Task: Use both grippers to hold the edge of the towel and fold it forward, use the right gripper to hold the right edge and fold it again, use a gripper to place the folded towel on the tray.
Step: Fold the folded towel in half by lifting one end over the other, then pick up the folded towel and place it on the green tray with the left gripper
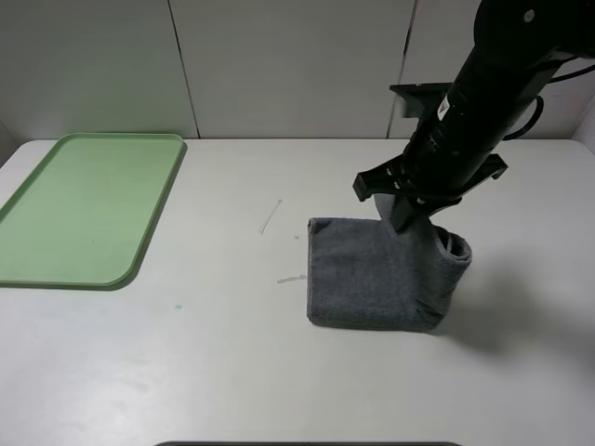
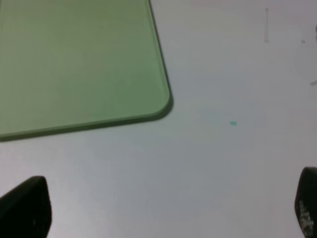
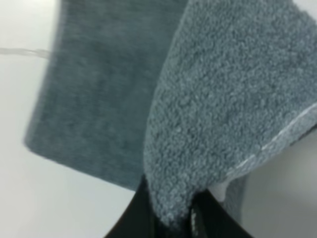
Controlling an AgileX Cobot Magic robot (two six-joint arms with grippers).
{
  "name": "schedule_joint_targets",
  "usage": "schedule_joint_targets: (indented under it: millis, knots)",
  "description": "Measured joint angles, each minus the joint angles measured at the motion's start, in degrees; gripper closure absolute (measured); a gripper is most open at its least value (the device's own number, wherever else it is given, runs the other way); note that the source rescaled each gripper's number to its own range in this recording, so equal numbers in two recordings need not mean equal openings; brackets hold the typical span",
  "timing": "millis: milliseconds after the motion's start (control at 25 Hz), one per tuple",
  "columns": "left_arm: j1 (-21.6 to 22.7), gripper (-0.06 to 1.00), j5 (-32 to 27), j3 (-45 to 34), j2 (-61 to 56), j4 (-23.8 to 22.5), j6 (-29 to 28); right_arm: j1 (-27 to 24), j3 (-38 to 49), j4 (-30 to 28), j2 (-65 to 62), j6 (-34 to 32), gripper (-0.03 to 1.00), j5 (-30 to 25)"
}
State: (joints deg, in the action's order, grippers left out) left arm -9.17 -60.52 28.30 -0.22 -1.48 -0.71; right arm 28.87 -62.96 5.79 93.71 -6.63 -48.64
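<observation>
**On the white table, the right gripper has the towel by its edge**

Right of centre on the table (image 1: 204, 372) lies the towel (image 1: 372, 279), dark grey and already doubled over. Its left part sits flat on the surface. Its right side is pulled up and curls over into a loose loop.

The right gripper (image 1: 402, 216) comes down at a slant from the upper right, and its jaws are pinched together on that raised edge. The right wrist view confirms it: the black fingers (image 3: 148, 218) squeeze a fold of terry cloth, and the towel (image 3: 223, 99) rises away from them with a pale seam along its hem. The flat part of the cloth lies on the table beyond.

Over on the left, the tray (image 1: 84, 204) lies pale green at the far left of the table, well apart from the towel, with nothing on it.

The left gripper (image 2: 166, 213) hangs above bare table near the tray's (image 2: 74, 59) rounded corner. Its two dark fingertips (image 2: 25, 208) stand wide apart and hold nothing. A tiny teal speck (image 2: 233, 123) marks the table just beyond that corner.
</observation>
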Motion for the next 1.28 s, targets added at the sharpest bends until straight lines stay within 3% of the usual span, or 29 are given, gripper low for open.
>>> schedule_joint_targets:
  millis: [200,880,960,1040,1080,1160,1280]
  knots:
    - [0.0,-0.06,0.0,0.0,0.0,0.0,0.0,2.8,0.0,2.8,0.3,-0.3,0.93,4.4]
    - [0.0,-0.06,0.0,0.0,0.0,0.0,0.0,4.4,0.0,7.5,8.7,1.6,0.92,12.8]
    - [0.0,-0.06,0.0,0.0,0.0,0.0,0.0,4.4,0.0,8.6,8.8,3.5,0.73,13.4]
    - [0.0,-0.06,0.0,0.0,0.0,0.0,0.0,4.4,0.0,9.9,8.8,5.3,0.3,14.3]
    - [0.0,-0.06,0.0,0.0,0.0,0.0,0.0,4.4,0.0,10.1,8.8,5.7,0.16,14.3]
    - [0.0,-0.06,0.0,0.0,0.0,0.0,0.0,4.4,0.0,10.4,8.8,5.8,0.04,14.3]
    - [0.0,-0.06,0.0,0.0,0.0,0.0,0.0,4.4,0.0,10.4,8.8,5.8,-0.02,14.3]
